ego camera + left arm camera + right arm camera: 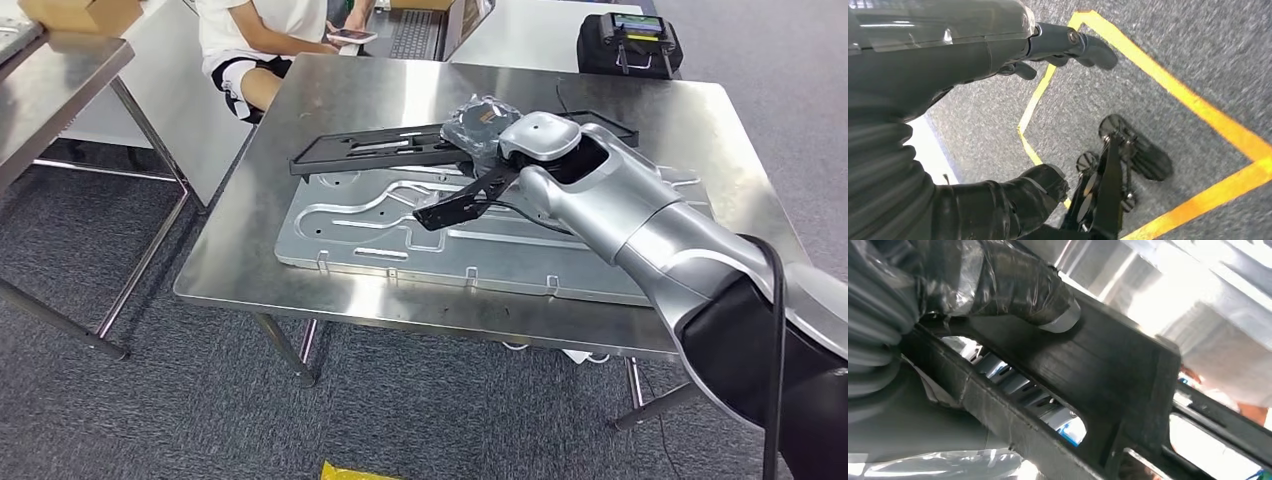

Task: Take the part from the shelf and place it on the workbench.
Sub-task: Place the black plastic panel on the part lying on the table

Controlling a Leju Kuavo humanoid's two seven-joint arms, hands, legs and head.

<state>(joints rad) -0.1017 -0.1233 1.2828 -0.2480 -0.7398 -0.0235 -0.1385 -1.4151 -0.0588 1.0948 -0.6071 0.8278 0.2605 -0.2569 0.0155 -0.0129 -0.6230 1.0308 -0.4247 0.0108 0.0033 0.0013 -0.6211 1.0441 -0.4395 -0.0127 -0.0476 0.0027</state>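
A long black plastic frame part (390, 148) lies across the far side of a large silver stamped plate (400, 240) on the steel workbench (300, 260). My right hand (482, 122), wrapped in clear film, grips the part near its middle. In the right wrist view the thumb (1018, 290) presses on the flat black bar of the part (1098, 365). I cannot tell whether the part rests fully on the plate. My left hand (938, 55) hangs over the grey floor, fingers apart and holding nothing.
A person (250, 40) sits at the far side of the workbench with a phone, beside a laptop (425, 30). A black case (630, 42) stands at the back right. Another steel table (60, 80) with a cardboard box (80, 12) is at the left. Yellow tape (1168, 80) marks the floor.
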